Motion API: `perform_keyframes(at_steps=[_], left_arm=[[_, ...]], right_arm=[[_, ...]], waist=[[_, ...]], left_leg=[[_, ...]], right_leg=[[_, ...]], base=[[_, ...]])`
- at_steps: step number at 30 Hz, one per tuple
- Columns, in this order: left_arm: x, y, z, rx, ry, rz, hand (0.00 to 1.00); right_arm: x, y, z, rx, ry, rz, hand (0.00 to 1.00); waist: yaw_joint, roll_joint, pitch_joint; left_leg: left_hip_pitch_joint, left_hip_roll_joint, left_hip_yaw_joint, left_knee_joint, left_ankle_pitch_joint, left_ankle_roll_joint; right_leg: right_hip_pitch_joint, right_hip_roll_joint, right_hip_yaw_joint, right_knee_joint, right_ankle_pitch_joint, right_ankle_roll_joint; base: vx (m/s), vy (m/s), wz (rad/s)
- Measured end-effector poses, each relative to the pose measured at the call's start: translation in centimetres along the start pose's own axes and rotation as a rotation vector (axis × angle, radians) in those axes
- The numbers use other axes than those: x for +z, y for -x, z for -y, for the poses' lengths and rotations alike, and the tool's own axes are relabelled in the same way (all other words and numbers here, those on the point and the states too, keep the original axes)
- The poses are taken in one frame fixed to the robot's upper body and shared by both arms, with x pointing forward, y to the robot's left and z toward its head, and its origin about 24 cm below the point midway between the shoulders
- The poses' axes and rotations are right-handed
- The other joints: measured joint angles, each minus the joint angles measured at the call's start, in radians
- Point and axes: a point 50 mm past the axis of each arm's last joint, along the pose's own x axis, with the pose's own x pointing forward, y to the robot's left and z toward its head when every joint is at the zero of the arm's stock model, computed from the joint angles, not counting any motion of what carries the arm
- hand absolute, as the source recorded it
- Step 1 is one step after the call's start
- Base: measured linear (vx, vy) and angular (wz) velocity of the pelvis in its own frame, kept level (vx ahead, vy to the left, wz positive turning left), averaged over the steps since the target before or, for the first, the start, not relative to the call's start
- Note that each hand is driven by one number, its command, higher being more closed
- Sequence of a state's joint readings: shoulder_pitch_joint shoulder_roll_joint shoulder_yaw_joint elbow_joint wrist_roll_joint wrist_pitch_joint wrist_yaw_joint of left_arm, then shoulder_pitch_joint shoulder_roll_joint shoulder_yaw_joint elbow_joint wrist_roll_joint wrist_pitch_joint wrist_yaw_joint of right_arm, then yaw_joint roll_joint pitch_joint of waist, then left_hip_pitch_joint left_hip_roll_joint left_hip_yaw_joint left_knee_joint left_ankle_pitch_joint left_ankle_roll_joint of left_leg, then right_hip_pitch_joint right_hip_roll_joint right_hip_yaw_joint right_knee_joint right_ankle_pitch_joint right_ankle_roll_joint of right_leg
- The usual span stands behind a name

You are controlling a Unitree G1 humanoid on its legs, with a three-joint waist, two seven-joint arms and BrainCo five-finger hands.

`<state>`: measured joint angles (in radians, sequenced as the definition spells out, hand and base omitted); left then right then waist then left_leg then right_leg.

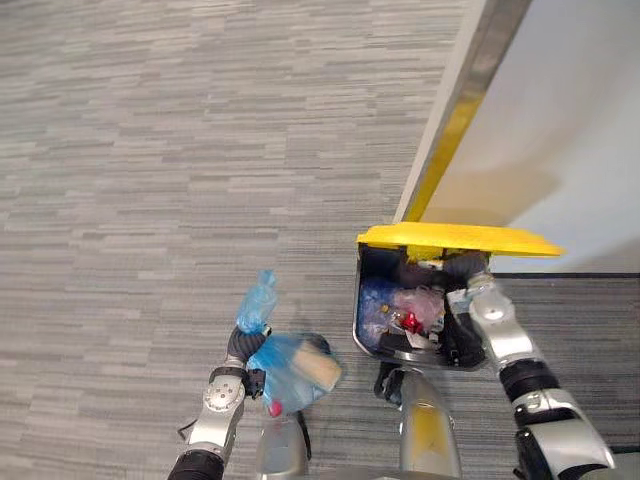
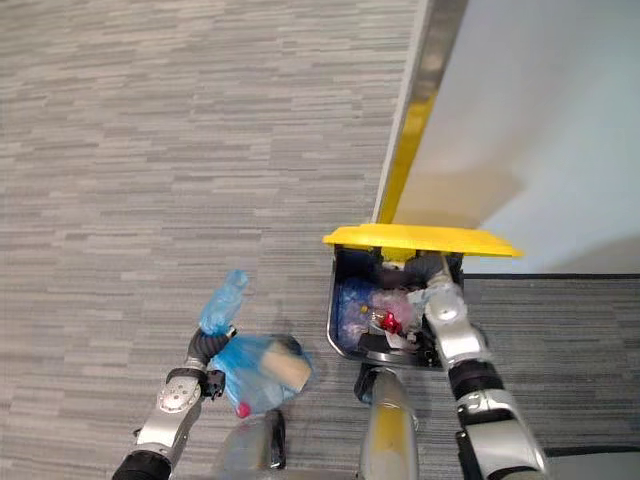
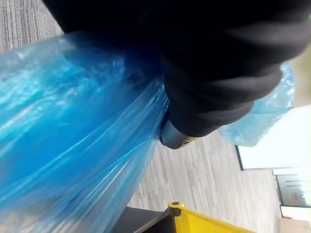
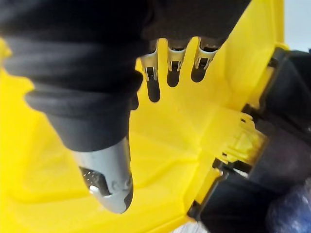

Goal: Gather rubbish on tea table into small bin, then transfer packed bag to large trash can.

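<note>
A blue plastic bag [image 1: 290, 372] packed with rubbish hangs just left of the large trash can [image 1: 362, 300]. My left hand [image 1: 243, 345] is shut on its gathered neck, and the bag's twisted top sticks up above the hand. Close up, the blue film [image 3: 73, 121] runs under my left hand's dark cover [image 3: 218, 73]. The dark can stands open, its yellow lid [image 1: 455, 238] raised. My right hand [image 1: 465, 275] reaches under that lid. In the right wrist view its straight fingers [image 4: 168, 63] lie against the lid's yellow underside [image 4: 170, 141], with the thumb [image 4: 109, 174] held apart.
The can holds a blue liner with clear plastic and a red item [image 1: 408, 320]. A white wall panel [image 1: 570, 120] with a metal and yellow edge strip [image 1: 450, 130] rises right behind it. Grey striped carpet [image 1: 150, 150] spreads to the left and ahead.
</note>
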<state>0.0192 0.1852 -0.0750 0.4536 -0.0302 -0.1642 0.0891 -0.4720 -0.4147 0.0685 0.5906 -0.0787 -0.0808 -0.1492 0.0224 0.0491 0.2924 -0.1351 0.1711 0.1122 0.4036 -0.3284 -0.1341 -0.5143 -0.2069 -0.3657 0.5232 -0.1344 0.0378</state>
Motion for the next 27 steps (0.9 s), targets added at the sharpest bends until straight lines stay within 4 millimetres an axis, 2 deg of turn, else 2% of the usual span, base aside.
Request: perform_keyframes(at_steps=[4, 8, 10, 14, 16, 19, 27], left_arm=[[1.6, -0.2, -0.2, -0.002, 0.029, 0.071, 1.00], [3.0, -0.2, 0.3, -0.026, 0.064, 0.132, 1.00], [4.1, -0.2, 1.2, -0.078, 0.081, 0.177, 1.00], [7.3, -0.4, 2.7, -0.157, 0.113, 0.313, 1.00], [9.8, -0.4, 3.8, -0.220, 0.127, 0.417, 1.00], [11.8, 0.0, 4.8, -0.275, 0.148, 0.507, 1.00], [17.1, 2.7, 8.7, -0.501, 0.188, 0.722, 1.00]], right_arm=[[3.2, -2.0, 2.4, -0.043, 0.052, 0.093, 0.00], [4.5, -2.5, 3.3, -0.063, 0.041, 0.126, 0.00], [5.6, -3.0, 3.9, -0.069, 0.065, 0.158, 0.00], [5.7, -3.1, 4.0, -0.070, 0.061, 0.158, 0.00], [6.0, -3.3, 4.0, -0.059, 0.067, 0.158, 0.00], [6.4, -3.6, 4.0, -0.058, 0.069, 0.160, 0.00], [8.3, -4.2, 3.0, -0.019, 0.090, 0.210, 0.00]], waist=[[-0.003, 0.007, 0.036], [0.002, 0.011, 0.052], [-0.003, 0.023, 0.064], [-0.009, 0.025, 0.065], [-0.010, 0.024, 0.066], [-0.011, 0.022, 0.067], [-0.012, -0.005, 0.100]], left_leg=[[-0.025, 0.019, -0.016, 0.032, -0.016, 0.010], [-0.048, 0.028, -0.034, 0.034, -0.011, 0.000], [-0.052, 0.038, -0.035, 0.032, -0.003, -0.008], [-0.052, 0.041, -0.034, 0.032, 0.007, -0.014], [-0.054, 0.037, -0.032, 0.037, 0.008, -0.014], [-0.063, 0.036, -0.032, 0.048, 0.007, -0.014], [-0.065, 0.034, -0.022, 0.059, 0.004, -0.010]], right_leg=[[0.000, 0.015, -0.001, -0.004, 0.010, 0.009], [-0.020, 0.038, 0.006, -0.006, 0.001, 0.023], [-0.022, 0.056, 0.006, -0.017, 0.000, 0.023], [-0.021, 0.061, 0.006, -0.019, 0.004, 0.017], [-0.021, 0.057, 0.007, -0.023, 0.007, 0.013], [-0.021, 0.057, 0.007, -0.031, 0.010, 0.008], [-0.015, 0.063, 0.018, -0.053, 0.028, -0.008]], base=[[-0.07, -0.040, 0.03], [-0.05, -0.080, 0.02], [0.00, -0.069, -0.07], [0.01, -0.027, -0.04], [0.00, 0.000, 0.00], [0.00, 0.000, 0.00], [0.00, 0.015, -0.02]])
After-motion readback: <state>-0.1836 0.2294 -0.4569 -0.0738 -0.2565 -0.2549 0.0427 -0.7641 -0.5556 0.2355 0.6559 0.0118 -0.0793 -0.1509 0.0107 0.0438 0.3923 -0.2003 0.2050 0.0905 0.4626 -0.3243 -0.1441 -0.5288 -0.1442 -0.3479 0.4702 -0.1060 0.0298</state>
